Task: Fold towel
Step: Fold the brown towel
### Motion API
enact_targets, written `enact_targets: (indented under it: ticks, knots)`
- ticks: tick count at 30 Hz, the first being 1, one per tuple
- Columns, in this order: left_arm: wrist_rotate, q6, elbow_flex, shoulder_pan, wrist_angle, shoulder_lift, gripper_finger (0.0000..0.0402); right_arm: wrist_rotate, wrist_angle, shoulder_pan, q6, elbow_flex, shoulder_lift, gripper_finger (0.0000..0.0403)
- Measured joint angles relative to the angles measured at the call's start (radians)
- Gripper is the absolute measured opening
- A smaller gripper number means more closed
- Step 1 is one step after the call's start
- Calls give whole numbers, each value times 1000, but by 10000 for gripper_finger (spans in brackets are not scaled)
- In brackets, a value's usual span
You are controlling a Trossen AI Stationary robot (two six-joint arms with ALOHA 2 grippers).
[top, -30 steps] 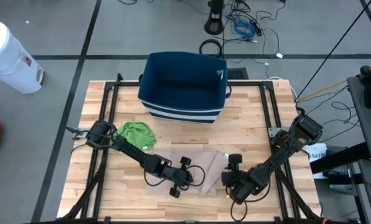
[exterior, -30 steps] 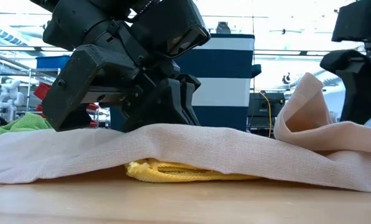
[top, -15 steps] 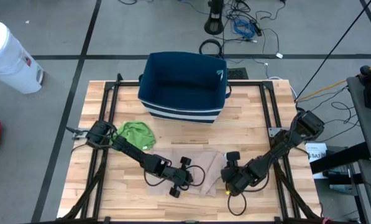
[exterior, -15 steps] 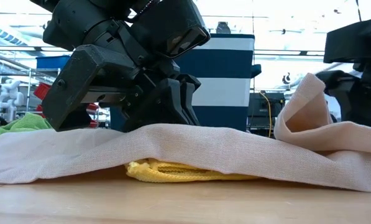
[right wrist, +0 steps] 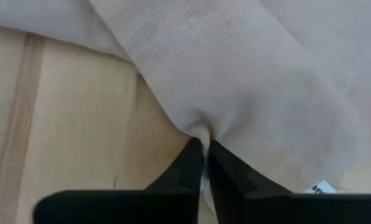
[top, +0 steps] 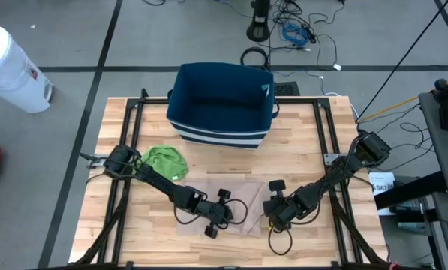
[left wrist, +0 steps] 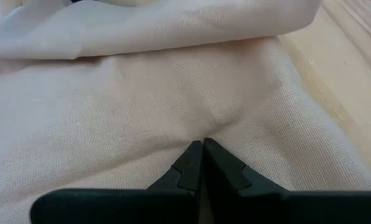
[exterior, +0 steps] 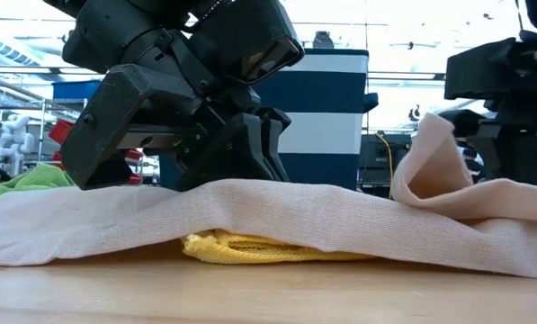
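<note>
A beige towel (top: 242,199) lies spread near the table's front edge, over a yellow cloth (exterior: 250,245) that shows under its near edge. My left gripper (left wrist: 202,145) sits on the towel's middle, shut, with the cloth puckered at its tips. My right gripper (right wrist: 205,144) is at the towel's right edge (top: 267,204), shut on the cloth. Beside it a flap of the towel (exterior: 430,162) stands up off the table. My left gripper comes slanting down from the table's left onto the towel's middle (left wrist: 213,124). Its shut tips catch a small pucker of cloth. The towel lies flat on the table around them. My right gripper pinches the towel's right edge (right wrist: 201,127) between its two fingers, pointing steeply down. One layer or several, I cannot tell. The cloth beside the hold rises in a loose flap; the remainder lies on the table.
A dark blue bin (top: 220,105) with a striped base stands at the table's far middle. A crumpled green cloth (top: 166,160) lies left of the towel. Black frame rails (top: 126,187) run along both sides of the table.
My right gripper has moved toward the table's left and slightly down, onto the towel's right edge, and has tipped more steeply. The raised flap of the towel has shifted left with it. The left arm has kept still.
</note>
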Motion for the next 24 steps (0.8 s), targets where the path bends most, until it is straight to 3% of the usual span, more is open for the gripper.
enact_targets:
  ticks: [15, 20, 24]
  knots:
    - [-61, 70, -1, -60, -1, -77, 24, 48, -13, -6, 17, 2, -128, 0]
    - [-77, 82, -1, -89, -35, -115, 24, 62, -23, -6, -55, 61, -143, 0]
    - [-152, 81, 0, -121, -130, -146, 24, 56, -21, -28, -137, 101, -143, 0]
